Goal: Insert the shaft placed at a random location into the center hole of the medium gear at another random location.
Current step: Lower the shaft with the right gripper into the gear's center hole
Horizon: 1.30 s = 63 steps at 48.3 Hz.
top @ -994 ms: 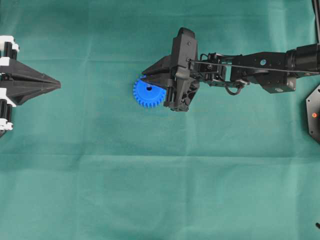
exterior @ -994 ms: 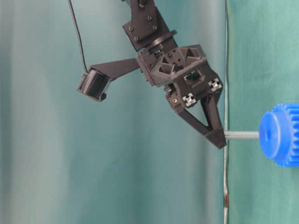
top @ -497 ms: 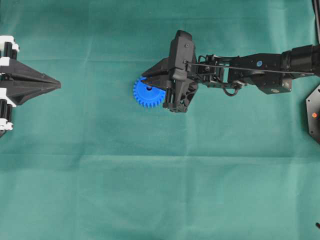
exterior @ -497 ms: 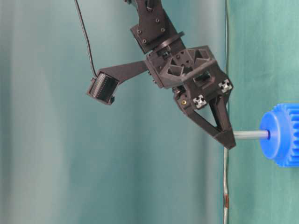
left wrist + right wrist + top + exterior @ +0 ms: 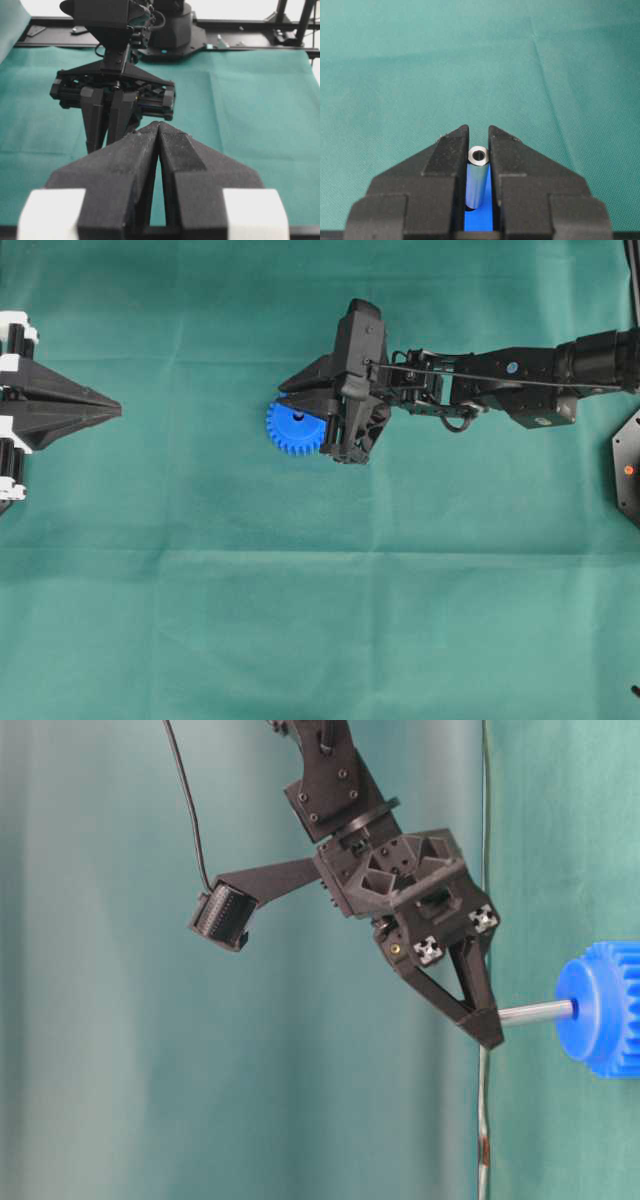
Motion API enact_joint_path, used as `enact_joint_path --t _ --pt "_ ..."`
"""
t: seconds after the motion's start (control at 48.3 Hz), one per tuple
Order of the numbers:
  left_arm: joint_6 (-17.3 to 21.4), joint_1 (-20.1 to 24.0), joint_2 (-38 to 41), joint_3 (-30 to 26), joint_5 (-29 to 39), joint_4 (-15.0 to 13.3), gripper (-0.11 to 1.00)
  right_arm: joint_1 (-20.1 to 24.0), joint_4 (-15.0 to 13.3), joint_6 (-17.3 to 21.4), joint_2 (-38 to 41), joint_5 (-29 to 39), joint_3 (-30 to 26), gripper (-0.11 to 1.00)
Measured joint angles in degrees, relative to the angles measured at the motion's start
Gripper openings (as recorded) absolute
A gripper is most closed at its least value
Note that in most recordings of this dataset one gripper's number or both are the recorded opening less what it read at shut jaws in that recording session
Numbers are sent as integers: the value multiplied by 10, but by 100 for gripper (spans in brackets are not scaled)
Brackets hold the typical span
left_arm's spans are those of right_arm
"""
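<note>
Two fingers of the right gripper pinch the shaft near its upper end; the wrist view shows the silvery tube clamped between the black pads, with blue visible directly beneath it. In the table-level view, the lower end of the shaft meets the hub of the medium gear at the center hole, and most of the shaft's length is exposed between the fingertip and the hub. The shaft stands slightly tilted off the hub's axis in that view. Judged from this, pickup and alignment are complete and insertion has begun; pushing the shaft to full depth and releasing it remain. The medium gear lies flat on the green-covered desk, left of the right arm's wrist and partly hidden under the gripper in the overhead view. The left gripper rests at the left edge, well apart, its fingers pressed together on nothing.
</note>
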Motion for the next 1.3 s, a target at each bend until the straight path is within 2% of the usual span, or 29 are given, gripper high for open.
enact_joint_path --t 0.787,1.304 --pt "0 0 0 1 3 -1 0 5 1 0 -21 3 9 12" --pt "0 -1 0 1 4 -1 0 4 1 0 7 1 10 12"
